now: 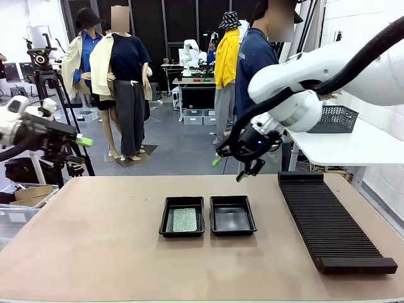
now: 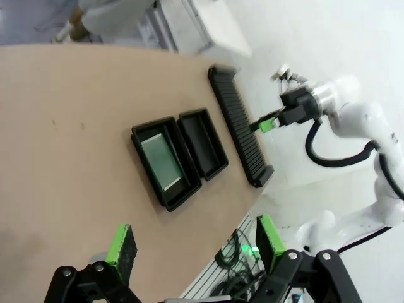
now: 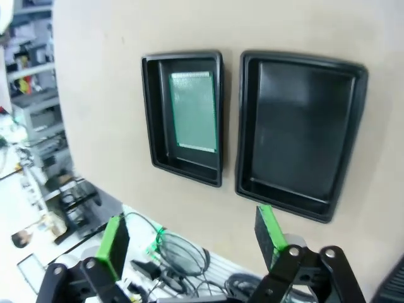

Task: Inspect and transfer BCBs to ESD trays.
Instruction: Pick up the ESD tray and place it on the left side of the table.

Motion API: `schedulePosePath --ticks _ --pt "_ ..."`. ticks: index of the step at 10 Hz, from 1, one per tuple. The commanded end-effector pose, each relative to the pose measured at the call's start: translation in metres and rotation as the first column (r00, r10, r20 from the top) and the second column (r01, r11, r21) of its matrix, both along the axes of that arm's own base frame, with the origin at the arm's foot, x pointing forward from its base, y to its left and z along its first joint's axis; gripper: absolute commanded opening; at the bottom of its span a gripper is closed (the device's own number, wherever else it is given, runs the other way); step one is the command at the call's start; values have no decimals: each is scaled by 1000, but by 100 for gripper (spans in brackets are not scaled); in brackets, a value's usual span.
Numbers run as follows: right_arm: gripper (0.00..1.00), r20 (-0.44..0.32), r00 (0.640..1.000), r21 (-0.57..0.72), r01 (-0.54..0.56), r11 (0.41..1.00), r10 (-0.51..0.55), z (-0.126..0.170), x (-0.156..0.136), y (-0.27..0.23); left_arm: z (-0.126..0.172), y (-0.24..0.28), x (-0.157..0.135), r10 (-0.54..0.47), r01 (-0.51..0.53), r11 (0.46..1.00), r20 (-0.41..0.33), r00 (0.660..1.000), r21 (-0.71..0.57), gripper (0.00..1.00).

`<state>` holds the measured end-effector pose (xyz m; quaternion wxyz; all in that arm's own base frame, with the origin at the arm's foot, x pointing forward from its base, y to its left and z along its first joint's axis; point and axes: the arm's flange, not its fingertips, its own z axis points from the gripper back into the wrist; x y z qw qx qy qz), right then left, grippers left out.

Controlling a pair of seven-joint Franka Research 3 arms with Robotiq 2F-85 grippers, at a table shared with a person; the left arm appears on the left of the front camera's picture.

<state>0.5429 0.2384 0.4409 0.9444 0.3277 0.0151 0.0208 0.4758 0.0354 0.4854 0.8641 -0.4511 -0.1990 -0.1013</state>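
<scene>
Two black ESD trays lie side by side at the table's middle. In the left tray (image 1: 165, 218) rests one speckled green BCB (image 1: 185, 219); the right tray (image 1: 232, 219) holds nothing. Above and behind the right tray, my right gripper (image 1: 228, 169) hovers open and empty. Its wrist view looks down past its open gripper (image 3: 190, 238) onto the BCB (image 3: 194, 118) and the bare tray (image 3: 297, 132). My left gripper (image 1: 81, 151) is raised beyond the table's left edge, also open and empty. The left wrist view looks past that open gripper (image 2: 194, 243) at the BCB (image 2: 163, 158) and the bare tray (image 2: 203, 144).
A long black ribbed rack (image 1: 328, 221) runs along the table's right side. A grey mesh basket (image 1: 336, 118) sits on a white side table (image 1: 353, 148). A person (image 1: 255, 63) stands behind the right arm. A camera tripod (image 1: 47, 76) stands far left.
</scene>
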Motion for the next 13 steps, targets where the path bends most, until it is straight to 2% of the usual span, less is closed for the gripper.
schedulePosePath --ticks 1,4,6,7,10,13 --pt "100 25 1000 80 -3 997 1 1 -17 -27 3 -34 -3 1 -1 994 -5 1000 110 100" --pt "100 30 999 215 11 977 -18 7 -25 -89 -8 -106 11 -19 37 961 -67 998 274 100" --pt "100 24 998 281 41 959 -50 0 -26 -125 -21 -153 14 -50 105 924 -157 986 367 100" --pt "100 9 999 327 42 944 -48 -7 -25 -141 -28 -172 15 -45 114 909 -178 983 401 100" --pt "100 11 996 413 80 907 -92 -18 -35 -189 -42 -212 17 -57 162 877 -236 970 453 100" --pt "100 9 992 441 110 891 -127 -33 -47 -234 -62 -245 19 -56 186 851 -268 962 492 100"
